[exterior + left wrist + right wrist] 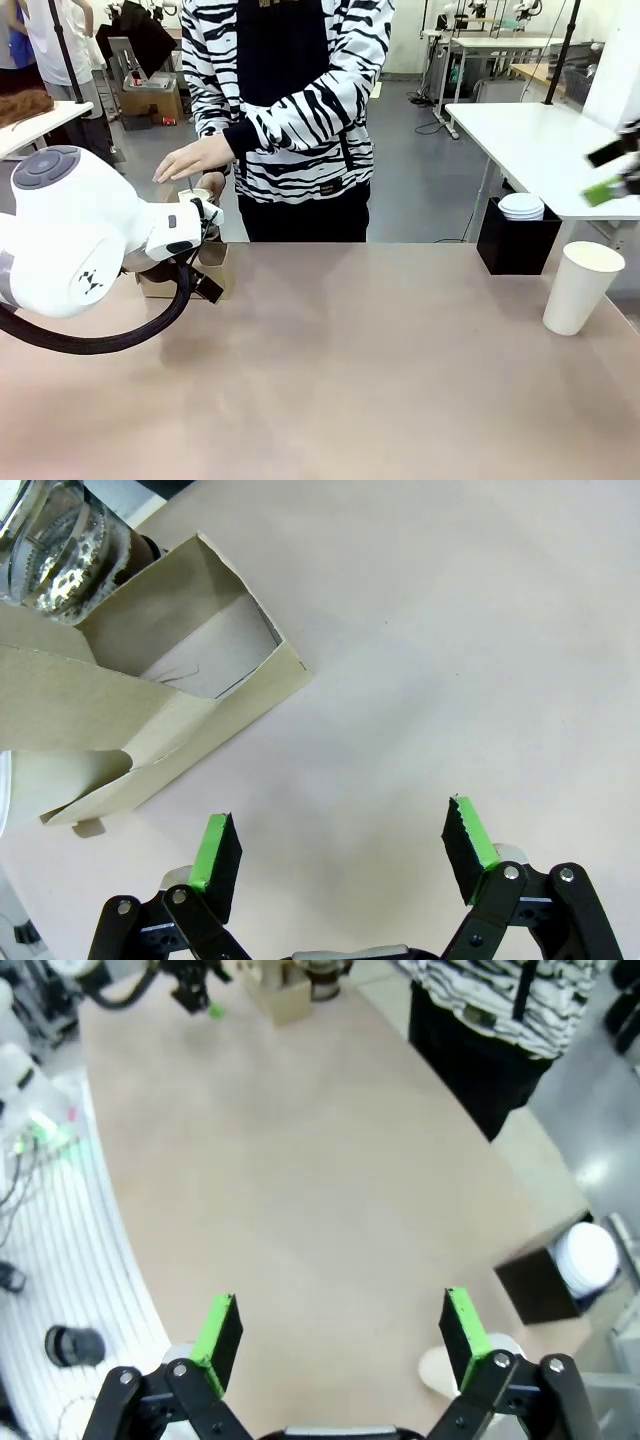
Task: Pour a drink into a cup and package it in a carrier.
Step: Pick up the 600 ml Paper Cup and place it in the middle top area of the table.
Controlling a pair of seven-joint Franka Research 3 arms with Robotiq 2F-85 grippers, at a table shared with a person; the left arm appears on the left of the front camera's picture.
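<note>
The brown cardboard carrier (212, 256) stands at the table's far left, partly behind my left arm; up close, the carrier (150, 690) shows one hollow compartment. A glass and metal jug (60, 550) stands just beyond it, and the drink inside is hard to make out. The person's hand (195, 160) hovers over the jug's top (200, 194). My left gripper (345, 850) is open above bare table beside the carrier. A white paper cup (583, 288) stands at the right. My right gripper (345, 1335) hangs open high above the table's right side, seen blurred as the right gripper (608, 172).
A black box of white lids (520, 235) sits past the table's far right edge, behind the cup. The person in a striped top (290, 110) stands at the far side. The broad middle of the brown table (360, 360) is bare. My left gripper (200, 995) appears far off.
</note>
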